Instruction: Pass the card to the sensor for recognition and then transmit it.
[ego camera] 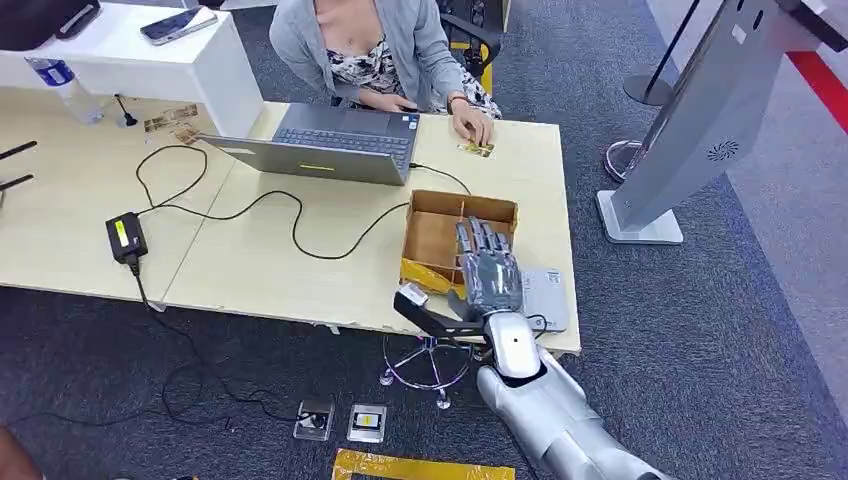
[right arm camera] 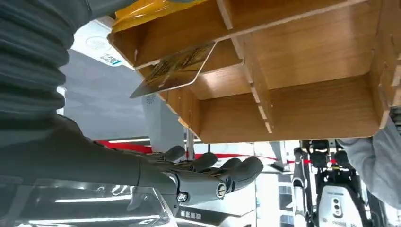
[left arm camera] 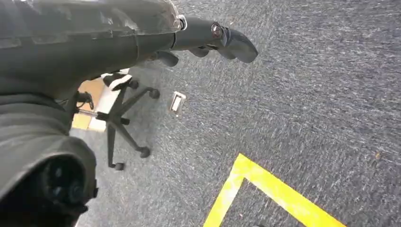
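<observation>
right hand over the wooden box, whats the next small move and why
Probably lower the right hand into the wooden box and close its fingers on the card. The hand hovers over the box with fingers spread and nothing in them, while the card leans against a box wall, untouched. The left hand hangs over the carpet.

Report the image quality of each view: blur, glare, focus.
Head view: sharp and evenly lit, the right hand over the wooden box crisp. Left wrist view: carpet streaked with motion blur, the left hand close and soft. Right wrist view: the card fairly clear, reflections glaring on the shiny cover at the hand's base.
</observation>
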Controlling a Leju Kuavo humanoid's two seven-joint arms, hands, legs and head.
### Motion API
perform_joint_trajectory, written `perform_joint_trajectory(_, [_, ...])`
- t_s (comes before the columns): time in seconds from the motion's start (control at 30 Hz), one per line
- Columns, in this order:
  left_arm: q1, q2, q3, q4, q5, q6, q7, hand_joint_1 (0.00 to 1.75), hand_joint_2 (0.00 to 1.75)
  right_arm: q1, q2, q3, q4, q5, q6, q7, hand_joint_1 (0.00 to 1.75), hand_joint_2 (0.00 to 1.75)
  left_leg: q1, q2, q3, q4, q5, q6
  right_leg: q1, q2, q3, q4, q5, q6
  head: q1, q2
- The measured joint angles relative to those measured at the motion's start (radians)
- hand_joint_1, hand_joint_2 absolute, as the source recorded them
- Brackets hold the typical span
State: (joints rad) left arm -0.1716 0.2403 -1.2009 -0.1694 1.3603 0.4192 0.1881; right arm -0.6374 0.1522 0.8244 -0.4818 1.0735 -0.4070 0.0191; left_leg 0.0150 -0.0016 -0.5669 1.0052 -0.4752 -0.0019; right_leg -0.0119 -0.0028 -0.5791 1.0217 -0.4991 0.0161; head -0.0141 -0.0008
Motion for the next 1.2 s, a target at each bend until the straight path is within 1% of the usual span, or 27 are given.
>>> perform_joint_trajectory(0.23, [0.000, -0.001, 0.000, 0.000, -0.006, 0.000, 0.000, 0.00, 0.00, -0.001, 0.007, 0.001, 0.005, 0.011, 0.004, 0.021, 0.00, 1.75, 0.000, 0.000, 0.000, 0.000, 0.000, 0.000, 0.000, 0.000, 0.000, 0.000, 0.000, 0.000, 0.000, 0.000])
perform_joint_trajectory(0.6, [0.000, 0.001, 0.000, 0.000, -0.010, 0.000, -0.002, 0.00, 0.00, -0.022, -0.005, -0.003, 0.017, -0.016, 0.009, 0.031, 0.00, 1.75, 0.000, 0.000, 0.000, 0.000, 0.000, 0.000, 0.000, 0.000, 0.000, 0.000, 0.000, 0.000, 0.000, 0.000])
perform_joint_trajectory(0.93, [0.000, 0.003, 0.000, 0.000, -0.021, -0.014, -0.012, 0.00, 0.00, -0.032, -0.019, -0.007, 0.032, -0.027, 0.009, 0.041, 0.00, 1.75, 0.000, 0.000, 0.000, 0.000, 0.000, 0.000, 0.000, 0.000, 0.000, 0.000, 0.000, 0.000, 0.000, 0.000])
perform_joint_trajectory(1.2, [0.000, 0.003, 0.000, 0.000, -0.018, -0.013, -0.011, 0.00, 0.00, -0.034, -0.024, -0.021, 0.044, -0.035, 0.017, 0.052, 0.00, 1.75, 0.000, 0.000, 0.000, 0.000, 0.000, 0.000, 0.000, 0.000, 0.000, 0.000, 0.000, 0.000, 0.000, 0.000])
